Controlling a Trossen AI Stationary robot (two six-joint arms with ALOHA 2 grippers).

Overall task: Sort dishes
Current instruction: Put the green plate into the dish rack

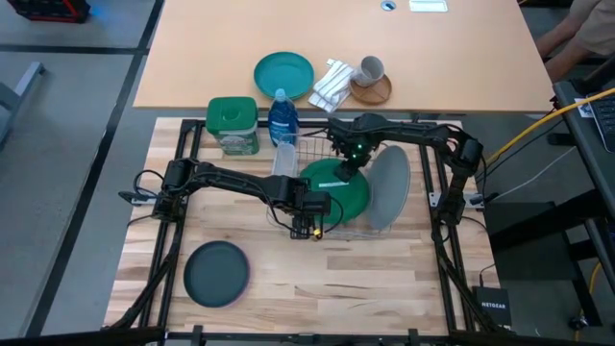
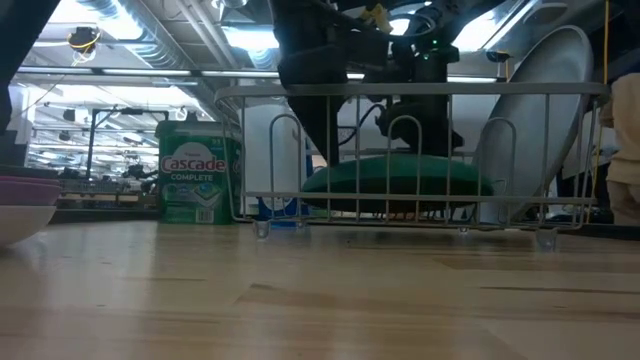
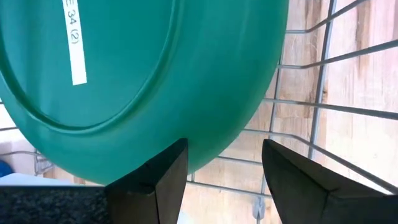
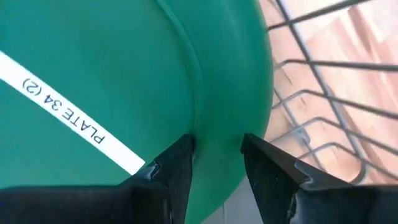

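A green plate [image 1: 338,189] lies bottom up in the wire rack [image 1: 306,154], nearly level in the low view [image 2: 400,180]. A large light grey plate [image 1: 389,187] stands on edge in the rack beside it, leaning on the wires. A dark grey plate [image 1: 216,272] lies on a magenta-pink one [image 1: 248,261] at the near left. My right gripper [image 4: 217,146] is open at the green plate's rim. My left gripper [image 3: 224,149] is open at the plate's near edge, with nothing between its fingers. The plate lies low in the rack, bottom up. My left gripper has one finger [image 3: 166,177] close by the plate's rim [image 3: 205,146]; I cannot tell whether it touches.
Behind the rack stand a green-lidded tub [image 1: 233,125] and a blue bottle [image 1: 282,120]. On the far table are a teal plate [image 1: 283,74], a cloth [image 1: 332,82] and a mug [image 1: 370,69]. A person's arm [image 1: 577,29] shows at the far right.
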